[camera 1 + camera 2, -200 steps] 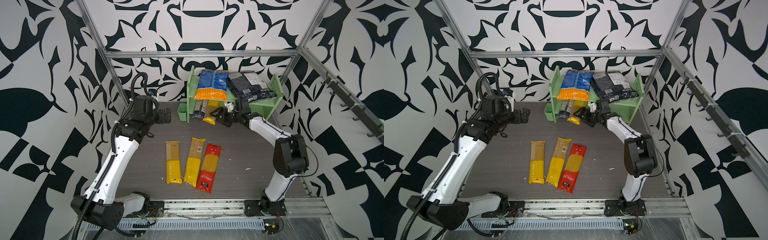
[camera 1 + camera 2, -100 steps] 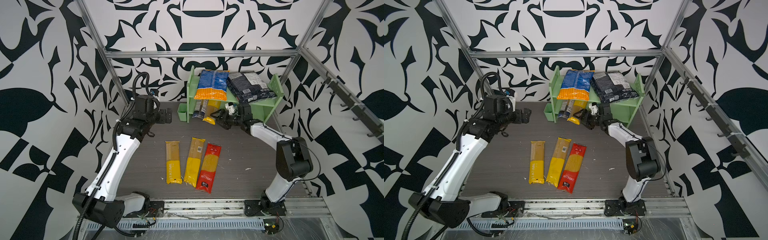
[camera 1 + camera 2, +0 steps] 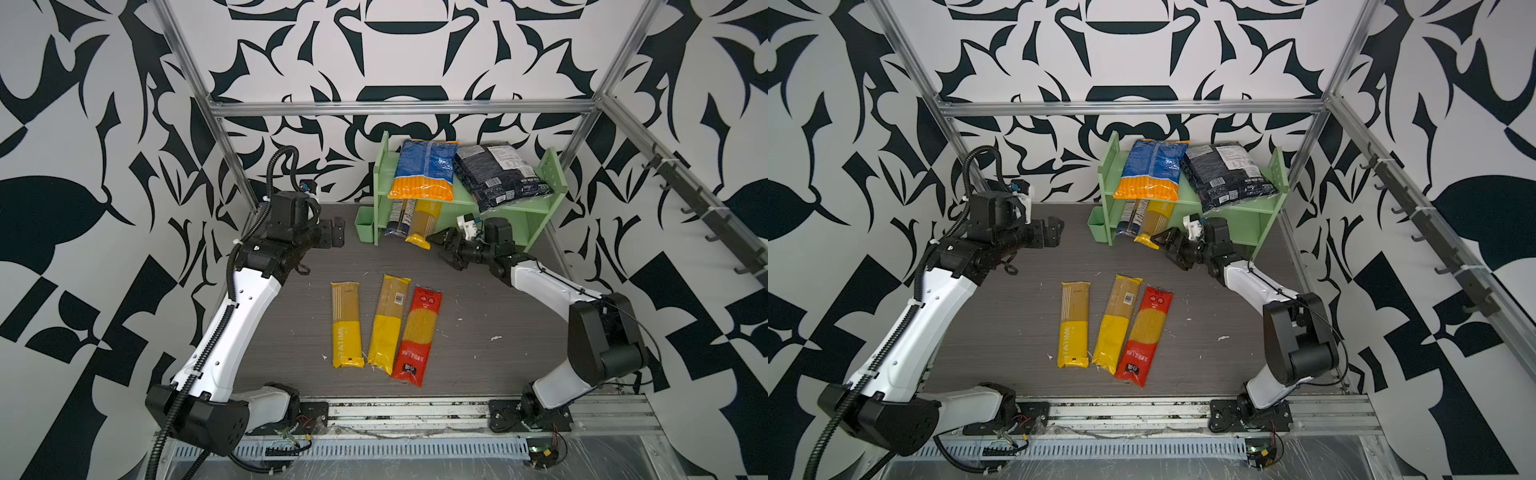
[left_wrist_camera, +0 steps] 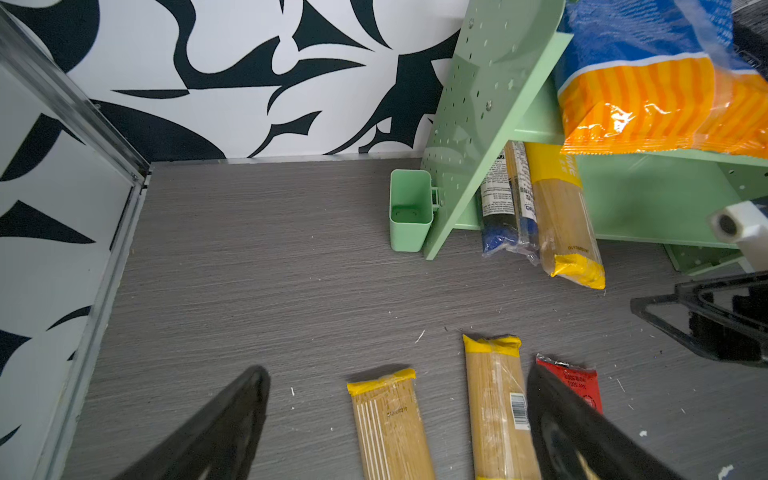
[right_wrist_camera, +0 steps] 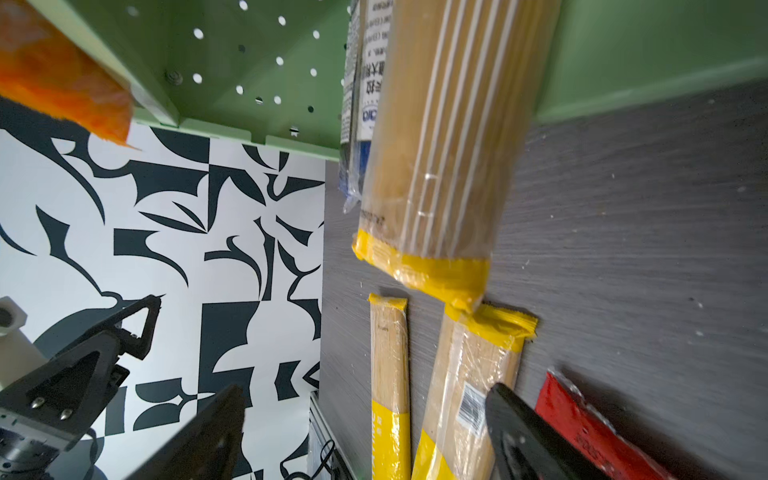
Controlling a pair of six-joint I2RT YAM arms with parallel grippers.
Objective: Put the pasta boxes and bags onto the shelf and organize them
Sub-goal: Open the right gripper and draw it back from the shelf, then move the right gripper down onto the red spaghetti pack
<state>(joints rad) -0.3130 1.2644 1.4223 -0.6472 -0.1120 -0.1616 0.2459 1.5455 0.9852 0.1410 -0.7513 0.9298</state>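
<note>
3 long packs lie side by side on the table, well apart from the shelf: plain yellow pack, barcoded yellow pack, red pack. On its lower tier the shelved yellow pack and navy-clear pack jut past the front edge. Our right gripper hangs wide and empty just beside them; our left gripper is wide and empty too. We judge a careless swing could drag 1 out.
</note>
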